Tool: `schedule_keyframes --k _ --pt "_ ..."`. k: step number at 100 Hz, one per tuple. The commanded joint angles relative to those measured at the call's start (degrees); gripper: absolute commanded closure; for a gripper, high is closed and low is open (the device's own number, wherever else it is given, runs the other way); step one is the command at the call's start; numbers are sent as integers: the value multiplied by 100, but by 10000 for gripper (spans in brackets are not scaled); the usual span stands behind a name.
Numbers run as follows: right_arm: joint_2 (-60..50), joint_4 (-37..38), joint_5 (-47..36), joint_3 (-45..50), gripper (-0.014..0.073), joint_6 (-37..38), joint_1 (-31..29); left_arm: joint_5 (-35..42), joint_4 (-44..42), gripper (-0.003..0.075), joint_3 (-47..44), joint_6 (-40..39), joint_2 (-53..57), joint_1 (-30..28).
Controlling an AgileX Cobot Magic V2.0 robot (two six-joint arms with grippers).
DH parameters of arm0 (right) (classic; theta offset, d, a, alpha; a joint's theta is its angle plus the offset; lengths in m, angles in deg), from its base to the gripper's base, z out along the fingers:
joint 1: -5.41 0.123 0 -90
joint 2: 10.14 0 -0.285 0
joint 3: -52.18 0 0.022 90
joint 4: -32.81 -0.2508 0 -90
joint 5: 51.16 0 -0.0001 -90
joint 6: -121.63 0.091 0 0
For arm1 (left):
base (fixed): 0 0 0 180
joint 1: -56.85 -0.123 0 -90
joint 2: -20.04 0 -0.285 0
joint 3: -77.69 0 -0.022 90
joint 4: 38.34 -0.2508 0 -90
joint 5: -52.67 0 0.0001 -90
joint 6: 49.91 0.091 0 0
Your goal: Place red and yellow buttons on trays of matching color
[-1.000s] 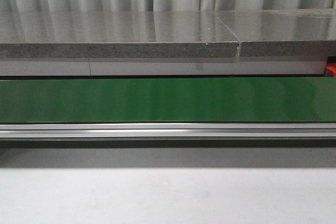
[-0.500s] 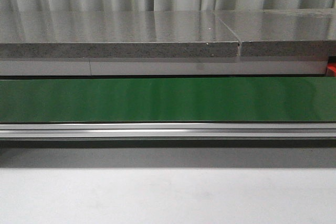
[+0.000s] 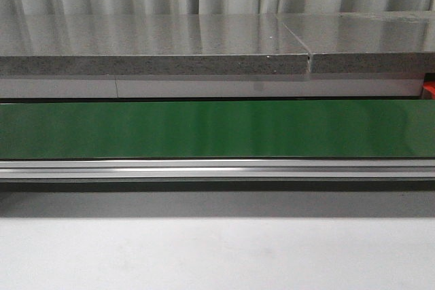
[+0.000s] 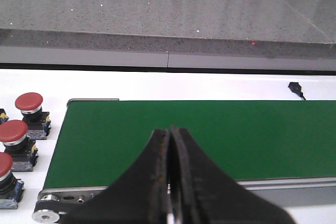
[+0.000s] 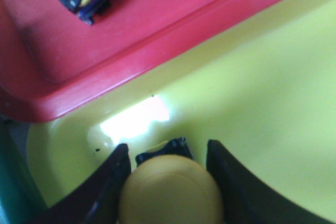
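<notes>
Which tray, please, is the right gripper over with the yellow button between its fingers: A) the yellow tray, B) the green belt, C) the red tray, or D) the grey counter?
A: in the right wrist view the yellow button sits between the right gripper fingers over the floor of the yellow tray, with the red tray lying beside it.

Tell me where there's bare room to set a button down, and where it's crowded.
The green belt is bare along its visible length. The yellow tray is open beyond the yellow button between the right claw fingers. Crowded: the red buttons lined up off the belt's end.
</notes>
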Motion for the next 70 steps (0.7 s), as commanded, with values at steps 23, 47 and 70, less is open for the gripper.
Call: schedule_keyframes --k 23,47,70 --pt "-182 -21 -45 -118 -13 -87 18 429 -11 739 155 1 -42 38" --pt "-497 -21 -247 -136 -9 -93 220 429 -11 739 155 1 -42 38" --pt "-1476 -16 -589 -136 -9 -205 555 429 -11 739 155 1 -42 38"
